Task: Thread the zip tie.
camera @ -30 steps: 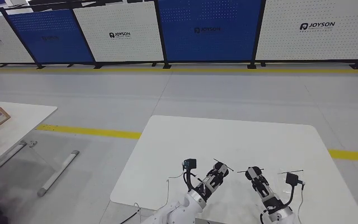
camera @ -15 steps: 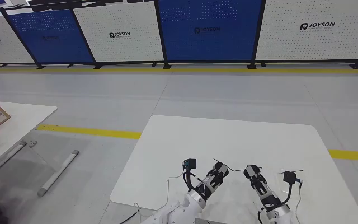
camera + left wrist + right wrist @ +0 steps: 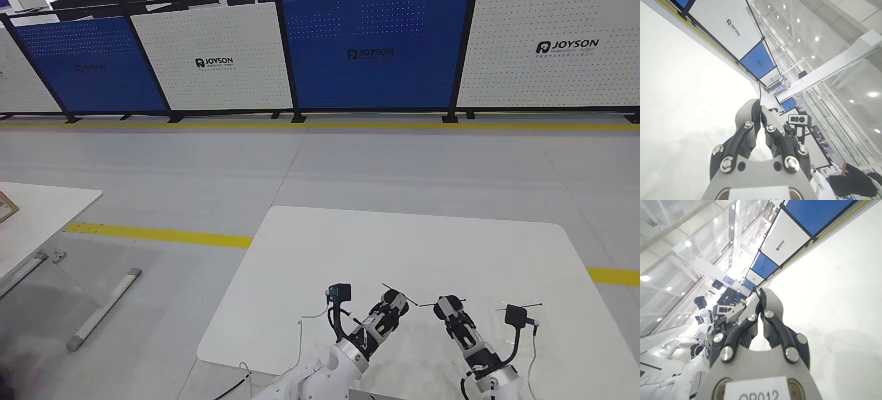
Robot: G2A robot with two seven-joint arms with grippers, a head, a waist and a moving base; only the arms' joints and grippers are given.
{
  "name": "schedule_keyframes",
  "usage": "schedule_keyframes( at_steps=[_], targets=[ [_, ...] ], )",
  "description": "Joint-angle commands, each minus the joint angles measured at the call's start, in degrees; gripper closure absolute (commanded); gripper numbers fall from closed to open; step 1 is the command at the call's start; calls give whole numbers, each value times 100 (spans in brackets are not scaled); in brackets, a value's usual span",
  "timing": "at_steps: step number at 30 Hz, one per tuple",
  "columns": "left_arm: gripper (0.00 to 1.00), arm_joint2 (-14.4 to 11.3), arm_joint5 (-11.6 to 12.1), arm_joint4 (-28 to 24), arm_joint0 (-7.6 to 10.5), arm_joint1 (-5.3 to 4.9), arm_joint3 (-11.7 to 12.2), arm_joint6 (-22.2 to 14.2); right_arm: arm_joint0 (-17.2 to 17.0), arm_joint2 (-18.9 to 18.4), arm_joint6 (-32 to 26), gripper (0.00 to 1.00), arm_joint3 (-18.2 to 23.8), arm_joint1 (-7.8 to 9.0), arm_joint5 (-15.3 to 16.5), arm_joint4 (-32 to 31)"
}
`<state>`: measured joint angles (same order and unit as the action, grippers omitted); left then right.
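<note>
Low over the near part of the white table (image 3: pixel 400 240), my two grippers face each other a short gap apart. The left gripper (image 3: pixel 395 298) is shut on a thin black zip tie strip (image 3: pixel 404 295) that pokes out toward the right gripper (image 3: pixel 446 303). In the left wrist view the strip (image 3: pixel 759 91) rises straight out of the shut left gripper (image 3: pixel 760 106). The right gripper (image 3: pixel 759 294) is shut on a black zip tie end (image 3: pixel 755 290) that sticks out past its tips. In the top view that end (image 3: pixel 428 304) points at the left gripper. Whether the two ends touch is too small to tell.
The table's far half is bare, and its front edge (image 3: pixel 215 352) lies close to the arms. A second white table (image 3: pixel 40 215) stands off to the left. Blue and white partition panels (image 3: pixel 375 55) line the far side of the floor.
The right gripper has shifted slightly left, toward the left gripper, narrowing the gap between the two zip tie ends. The left arm has stayed still.
</note>
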<state>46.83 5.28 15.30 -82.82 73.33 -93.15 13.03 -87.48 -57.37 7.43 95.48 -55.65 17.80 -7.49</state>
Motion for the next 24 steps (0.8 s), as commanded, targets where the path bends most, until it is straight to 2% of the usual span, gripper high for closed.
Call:
schedule_keyframes(
  at_steps=[1,24],
  targets=[
    [100,0,0,0,0,0,0,0,-3,-16,-6,100,6,-21,-36,-41],
    [100,0,0,0,0,0,0,0,-152,-236,-80,100,42,-224,-100,-308]
  ],
)
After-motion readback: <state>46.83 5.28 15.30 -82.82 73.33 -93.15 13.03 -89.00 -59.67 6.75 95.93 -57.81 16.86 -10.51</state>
